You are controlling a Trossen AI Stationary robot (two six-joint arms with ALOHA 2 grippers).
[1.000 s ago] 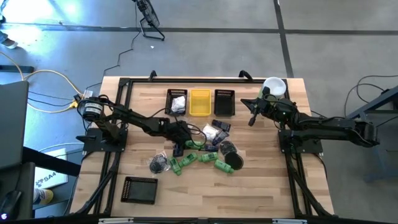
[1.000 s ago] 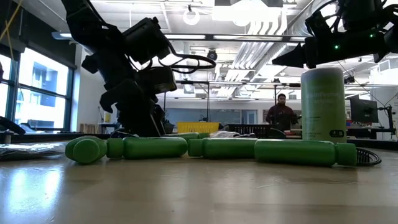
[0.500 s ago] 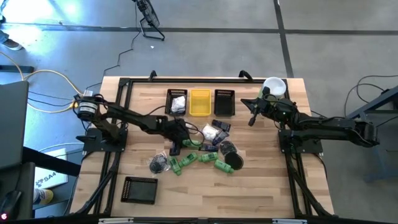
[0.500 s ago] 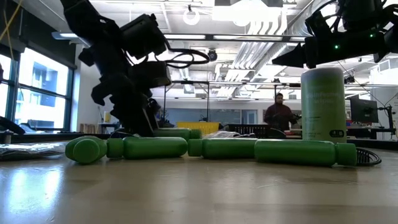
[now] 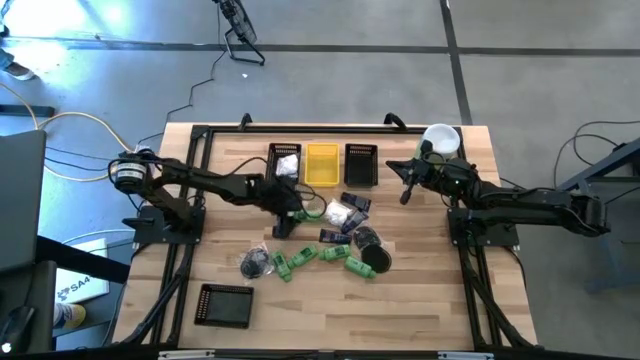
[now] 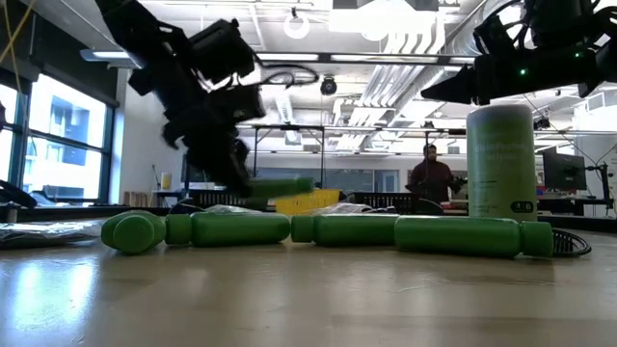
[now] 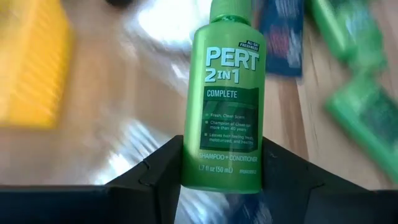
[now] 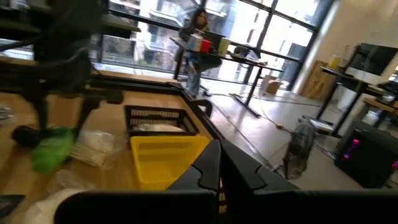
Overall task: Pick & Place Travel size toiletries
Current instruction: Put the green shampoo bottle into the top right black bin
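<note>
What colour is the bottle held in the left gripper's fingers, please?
Bright green bottle with white lettering, clearest in the left wrist view.

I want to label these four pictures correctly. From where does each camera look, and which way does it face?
High view: above the table, facing straight down; both arms show, left claw gripping a green shampoo bottle.
Low view: at tabletop height, facing level across green bottles into the room; arms enter from above.
Left wrist view: on the left wrist, facing the held bottle between its dark fingers.
Right wrist view: on the right wrist, past the shut right claw toward the yellow bin.
Shared: all four show the held bottle.
</note>
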